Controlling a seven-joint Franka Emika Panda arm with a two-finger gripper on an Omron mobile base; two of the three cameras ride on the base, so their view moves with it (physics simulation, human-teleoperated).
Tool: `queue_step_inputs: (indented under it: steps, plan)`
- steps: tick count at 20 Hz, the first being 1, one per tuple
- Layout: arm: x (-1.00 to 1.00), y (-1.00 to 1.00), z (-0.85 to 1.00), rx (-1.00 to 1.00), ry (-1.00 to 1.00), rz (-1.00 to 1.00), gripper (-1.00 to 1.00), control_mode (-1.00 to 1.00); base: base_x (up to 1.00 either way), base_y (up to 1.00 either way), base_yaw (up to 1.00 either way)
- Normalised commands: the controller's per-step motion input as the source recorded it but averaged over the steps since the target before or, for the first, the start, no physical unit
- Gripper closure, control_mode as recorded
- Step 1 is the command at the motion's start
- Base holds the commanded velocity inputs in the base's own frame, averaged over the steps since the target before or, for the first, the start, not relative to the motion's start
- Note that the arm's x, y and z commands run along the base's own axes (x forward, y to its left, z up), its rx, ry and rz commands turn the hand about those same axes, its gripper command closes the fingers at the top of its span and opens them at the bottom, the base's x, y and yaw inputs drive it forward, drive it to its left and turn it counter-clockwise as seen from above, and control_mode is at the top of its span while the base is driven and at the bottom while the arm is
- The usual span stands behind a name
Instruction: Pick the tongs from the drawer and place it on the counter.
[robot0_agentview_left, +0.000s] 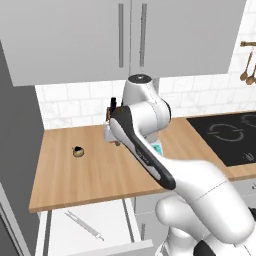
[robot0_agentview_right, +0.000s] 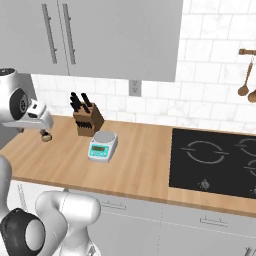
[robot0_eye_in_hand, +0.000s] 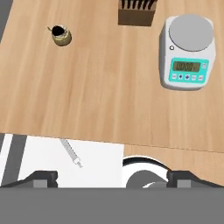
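Gripper (robot0_eye_in_hand: 111, 178) spread wide, empty, above the counter (robot0_eye_in_hand: 100, 96); tongs (robot0_eye_in_hand: 71, 153) lay below in the open drawer (robot0_eye_in_hand: 100, 164), long axis diagonal, between fingertips, left of centre

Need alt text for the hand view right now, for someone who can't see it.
Looking down past the open gripper, the tongs lie untouched in the open white drawer below the wooden counter edge. On the counter stand a small brass pot, a knife block and a kitchen scale.
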Motion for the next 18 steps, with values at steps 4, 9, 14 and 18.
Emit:
queue_step_inputs:
  steps: [4,9,14,18]
  plan:
    - [-0.05,0.42,-0.57,0.01,0.0,0.0,-1.0,-1.0,0.0,0.0,0.0]
    - [-0.36,0.69,-0.53,0.0,0.06,0.0,-1.0,-1.0,0.0,0.0,0.0]
    - [-0.15,0.23,-0.33,0.14,0.23,0.0,-1.0,-1.0,0.0,0.0,0.0]
    - [-0.09,0.41,-0.41,0.11,0.26,0.0,-1.0,-1.0,0.0,0.0,0.0]
